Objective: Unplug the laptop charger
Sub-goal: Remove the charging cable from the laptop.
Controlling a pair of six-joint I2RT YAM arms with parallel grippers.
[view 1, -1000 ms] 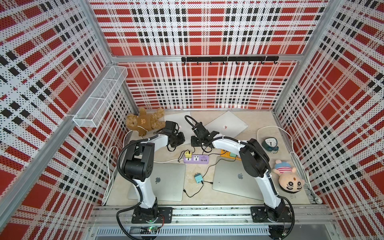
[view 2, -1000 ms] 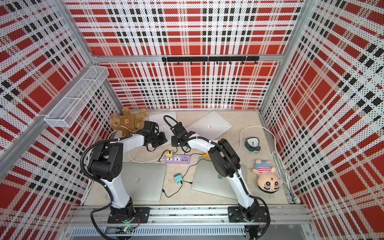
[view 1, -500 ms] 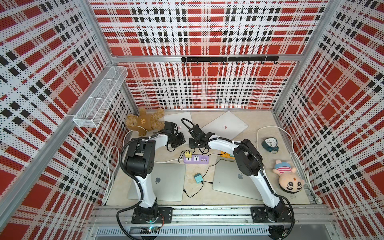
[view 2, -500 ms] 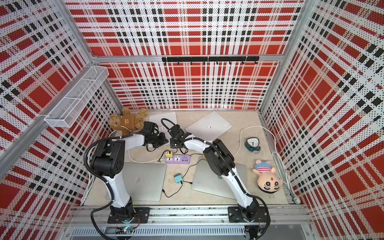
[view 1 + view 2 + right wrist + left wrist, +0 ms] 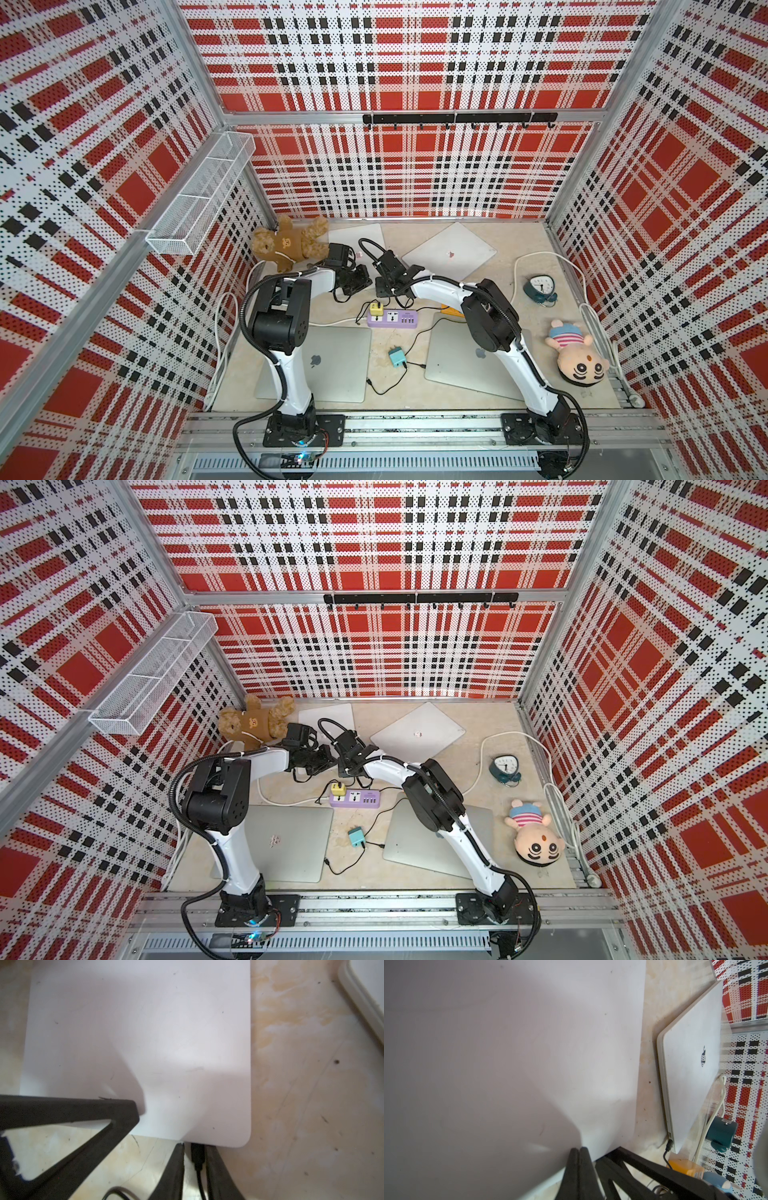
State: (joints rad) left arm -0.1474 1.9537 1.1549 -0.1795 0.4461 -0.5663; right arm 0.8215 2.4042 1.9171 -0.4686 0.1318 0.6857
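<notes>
A closed white laptop (image 5: 357, 237) (image 5: 326, 717) lies at the back of the table. A black charger plug (image 5: 197, 1155) sits in its near edge, close to a corner, with the thin black cable trailing toward the front. My right gripper (image 5: 195, 1147) (image 5: 380, 258) is open around that plug, one finger on each side. My left gripper (image 5: 579, 1149) (image 5: 353, 266) is shut with nothing in it. Its tips rest on the lid (image 5: 508, 1043) at the same near edge. In the right wrist view one left finger (image 5: 124, 1109) lies beside the right gripper.
A purple power strip (image 5: 392, 319) with a yellow adapter (image 5: 377, 309) lies mid-table, and a teal charger (image 5: 397, 356) lies in front of it. Two grey laptops (image 5: 332, 361) (image 5: 457, 361) lie in front and another (image 5: 451, 253) behind. A teddy (image 5: 286, 245), clock (image 5: 540, 286) and doll (image 5: 577, 357) lie around.
My right gripper has shifted a little left, up to the white laptop's near edge. The left gripper has stayed in place on the lid.
</notes>
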